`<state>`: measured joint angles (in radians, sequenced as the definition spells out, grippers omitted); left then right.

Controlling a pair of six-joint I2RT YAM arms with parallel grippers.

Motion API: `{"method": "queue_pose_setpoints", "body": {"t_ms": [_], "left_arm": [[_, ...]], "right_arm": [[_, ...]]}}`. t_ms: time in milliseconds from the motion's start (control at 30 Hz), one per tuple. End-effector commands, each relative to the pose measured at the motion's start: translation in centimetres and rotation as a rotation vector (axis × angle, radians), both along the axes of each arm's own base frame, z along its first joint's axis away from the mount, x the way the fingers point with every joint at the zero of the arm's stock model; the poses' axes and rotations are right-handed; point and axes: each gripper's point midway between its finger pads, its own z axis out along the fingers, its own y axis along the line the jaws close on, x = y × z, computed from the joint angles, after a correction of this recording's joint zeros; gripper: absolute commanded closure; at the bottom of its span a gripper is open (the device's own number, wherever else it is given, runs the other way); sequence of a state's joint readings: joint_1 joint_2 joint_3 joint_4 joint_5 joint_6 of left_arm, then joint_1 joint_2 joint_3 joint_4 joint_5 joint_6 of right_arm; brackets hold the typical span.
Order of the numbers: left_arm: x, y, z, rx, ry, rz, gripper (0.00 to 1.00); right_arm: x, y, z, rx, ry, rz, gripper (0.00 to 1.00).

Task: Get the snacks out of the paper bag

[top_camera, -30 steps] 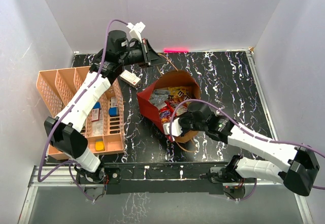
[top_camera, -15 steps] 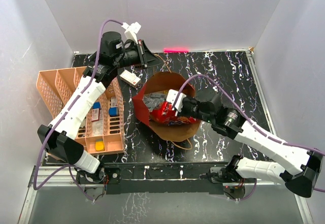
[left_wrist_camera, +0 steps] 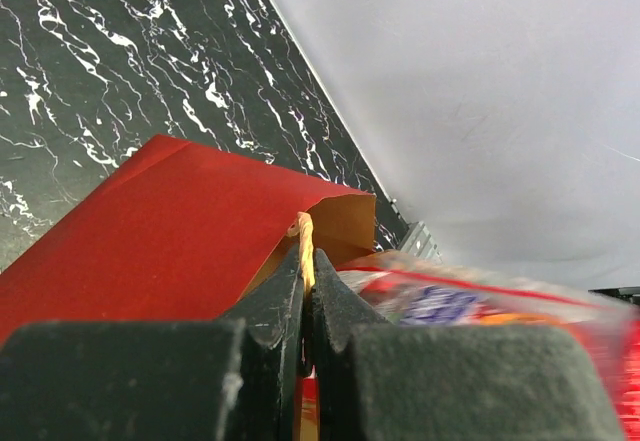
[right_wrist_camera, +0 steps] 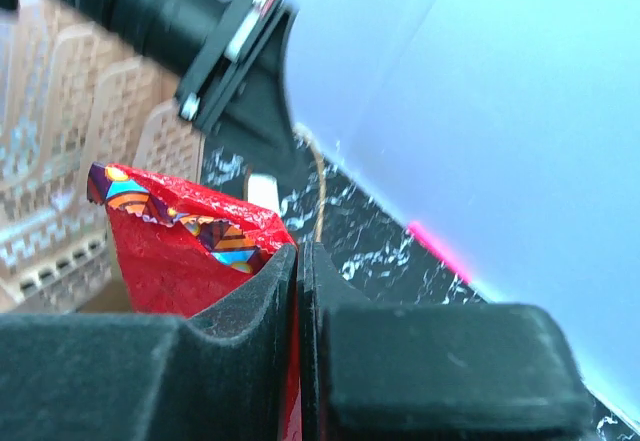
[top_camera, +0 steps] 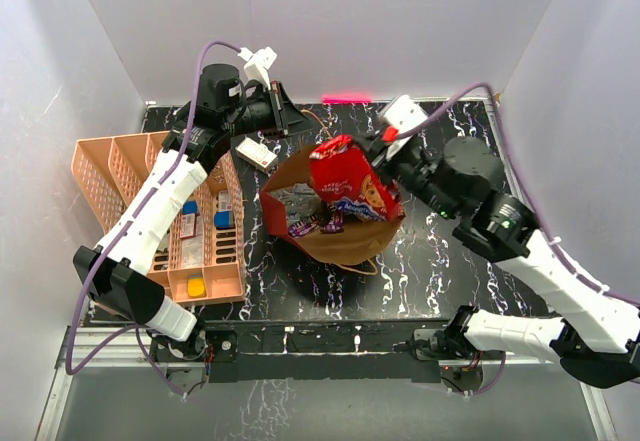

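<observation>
The red paper bag [top_camera: 345,241] lies on the black marble table with its brown inside showing. Several small snack packets [top_camera: 305,216] lie in its mouth. My left gripper [top_camera: 288,117] is shut on the bag's brown cord handle [left_wrist_camera: 303,244] at the far rim. My right gripper [top_camera: 378,164] is shut on the edge of a large red snack bag [top_camera: 345,178] and holds it in the air above the bag's mouth. That red snack bag also shows in the right wrist view [right_wrist_camera: 185,251], pinched between the fingers.
A peach slotted tray [top_camera: 110,176] with small blue and yellow blocks stands at the left. A small white packet [top_camera: 256,154] lies on the table by the tray. A pink strip [top_camera: 346,98] marks the back edge. White walls close in the table.
My right gripper has risen out of the paper bag and swung up and back with the large red snack bag. The left gripper kept its hold on the handle.
</observation>
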<state>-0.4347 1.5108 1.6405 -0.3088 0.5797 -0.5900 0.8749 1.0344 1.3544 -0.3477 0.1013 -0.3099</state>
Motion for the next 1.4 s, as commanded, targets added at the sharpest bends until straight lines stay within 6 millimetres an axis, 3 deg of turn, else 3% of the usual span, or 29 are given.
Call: {"method": "queue_pose_setpoints", "body": {"t_ms": [0, 133, 433, 533, 667, 800, 867, 967, 1033, 1100, 1167, 1367], "left_arm": [[-1.2, 0.8, 3.0, -0.02, -0.078, -0.001, 1.0], [-1.5, 0.8, 2.7, -0.025, -0.066, -0.007, 1.0], [-0.9, 1.9, 1.4, 0.058, -0.073, 0.042, 1.0], [-0.8, 2.0, 1.3, 0.071, -0.082, 0.045, 1.0], [-0.4, 2.1, 0.7, 0.088, -0.078, 0.056, 1.0], [0.3, 2.3, 0.6, 0.104, -0.108, 0.078, 1.0], [0.7, 2.3, 0.5, 0.122, -0.112, 0.082, 1.0], [0.9, 2.2, 0.3, 0.132, -0.11, 0.076, 1.0], [0.8, 2.2, 0.2, 0.123, -0.108, 0.074, 1.0], [0.5, 2.2, 0.3, 0.111, -0.11, 0.07, 1.0], [0.3, 2.1, 0.2, 0.105, -0.106, 0.065, 1.0], [0.0, 2.0, 0.3, 0.096, -0.1, 0.056, 1.0]], "right_arm": [[-2.1, -5.7, 13.6, 0.371, -0.193, -0.119, 0.92], [-1.8, -8.0, 15.2, 0.378, -0.189, -0.221, 0.92], [0.7, -14.1, 15.1, 0.344, -0.204, -0.609, 0.92], [1.9, -15.3, 15.0, 0.254, -0.225, -0.753, 0.92], [4.3, -13.1, 10.6, 0.117, -0.173, -0.78, 0.92], [4.1, -7.9, 3.5, 0.059, -0.007, -0.519, 0.92], [2.5, -4.9, 1.3, 0.079, 0.069, -0.327, 0.86], [-2.8, 0.8, -2.9, 0.02, 0.138, 0.126, 0.66], [-6.4, 2.8, -5.8, -0.045, 0.143, 0.368, 0.48], [-8.7, 3.9, -8.6, -0.084, 0.135, 0.524, 0.39], [-10.0, 5.0, -11.3, -0.116, 0.133, 0.601, 0.32], [-10.3, 7.5, -20.2, -0.338, 0.147, 0.558, 0.06]]}}
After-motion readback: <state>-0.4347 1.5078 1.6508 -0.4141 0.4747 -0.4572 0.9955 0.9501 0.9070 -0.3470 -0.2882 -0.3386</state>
